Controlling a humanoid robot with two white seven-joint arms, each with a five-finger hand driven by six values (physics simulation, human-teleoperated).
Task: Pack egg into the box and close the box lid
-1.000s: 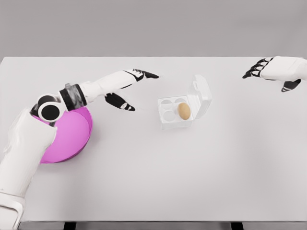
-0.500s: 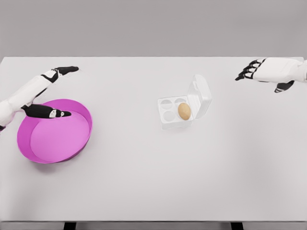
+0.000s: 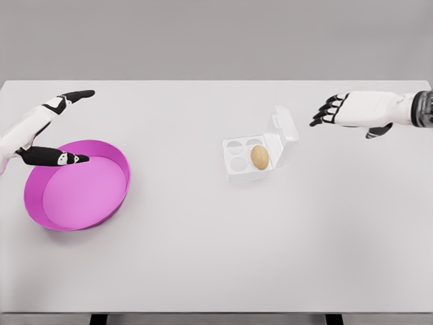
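Egg (image 3: 259,157) seated in open box (image 3: 252,157) on white desk (image 3: 216,257), right hand (image 3: 352,112) spread and empty near upright lid (image 3: 284,132), left hand (image 3: 40,132) splayed over pink bowl (image 3: 78,186)

You've got a round magenta plastic bowl (image 3: 78,193) with a shallow upright wall, sitting at the left side of a flat white rectangular table (image 3: 216,257). Its inside looks lighter pink. Behind the table's far edge you see a plain grey backdrop (image 3: 216,37).
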